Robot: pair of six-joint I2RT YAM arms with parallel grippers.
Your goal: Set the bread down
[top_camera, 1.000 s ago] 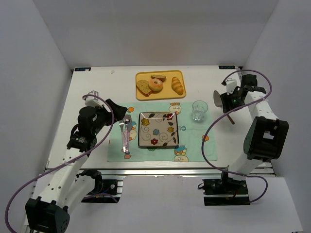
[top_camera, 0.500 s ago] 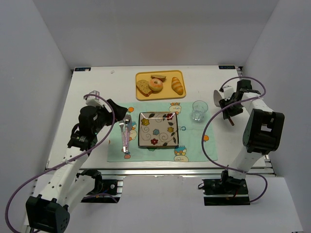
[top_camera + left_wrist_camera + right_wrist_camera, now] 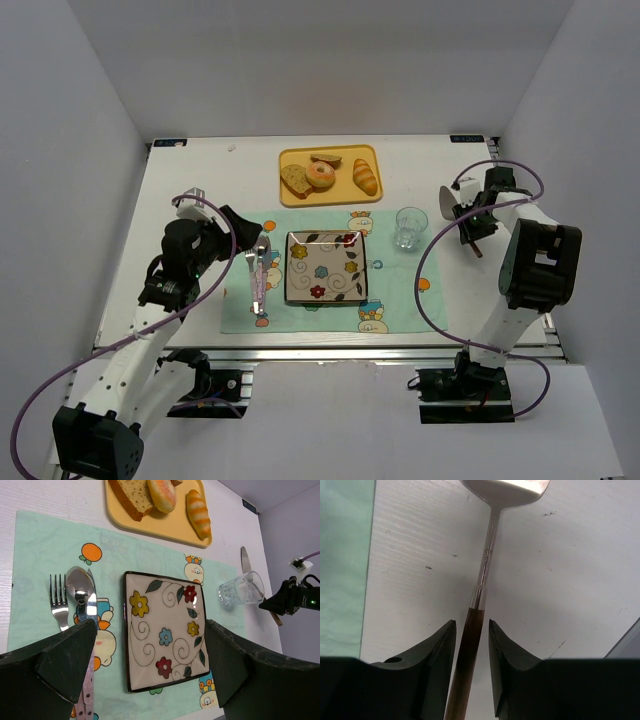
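We start with the table (image 3: 200, 190). The green mat (image 3: 400, 300) under the plate (image 3: 326, 268) frames the place setting, so we take the plate as the likely spot for the bread. Beyond the plate lies the yellow tray (image 3: 345, 195), stocked as the supply. Right of the plate, past the glass (image 3: 409, 227), lies the spatula (image 3: 487, 555), probably the tool for lifting. The bread (image 3: 321, 175), a round ring, sits on the tray beyond the plate, untouched.

The left gripper (image 3: 150, 627) hangs to the left of the plate, spread wide and empty, apparently waiting. The right gripper (image 3: 470, 625) straddles the spatula's wooden handle; we cannot tell whether it clamps it yet.

Since a second ago, the right arm has swung in onto the handle and its fingers have narrowed; the rest is unchanged.
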